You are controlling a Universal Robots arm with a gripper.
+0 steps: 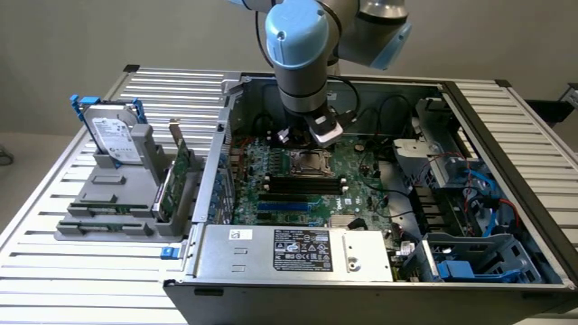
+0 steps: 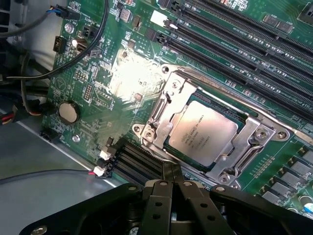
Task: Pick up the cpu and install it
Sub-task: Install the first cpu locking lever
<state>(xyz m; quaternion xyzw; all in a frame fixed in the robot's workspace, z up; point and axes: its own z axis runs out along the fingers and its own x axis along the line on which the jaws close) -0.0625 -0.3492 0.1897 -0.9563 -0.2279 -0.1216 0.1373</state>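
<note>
Ribbed metal table (image 1: 54, 271) is seen under an open computer case (image 1: 505, 135), with the arm reaching down into it over the green board (image 1: 361, 196). To the exterior view's left, outside the case, a hard drive (image 1: 113, 139) is stood upright in a grey holder (image 1: 108, 203).

The cpu (image 2: 205, 134) is found lying flat in its socket on the board, silver top up, with the steel frame (image 2: 166, 103) around its edges. Whether that frame is latched down cannot be told. In the exterior view the socket and cpu (image 1: 310, 162) are placed just below the tool.

The gripper (image 2: 171, 171) is held just above the board, beside the socket's edge, near the memory slots (image 2: 137, 161). Its two fingers are pressed together and nothing is gripped between them; the cpu is not touched.

The placing step is judged to be done, or very nearly so, since the chip is seated squarely and the tool is empty. Any further move here is judged to call for a straight vertical path, as the frame's raised levers and the slots are set close around the fingertips, and a sideways drag could catch them.
</note>
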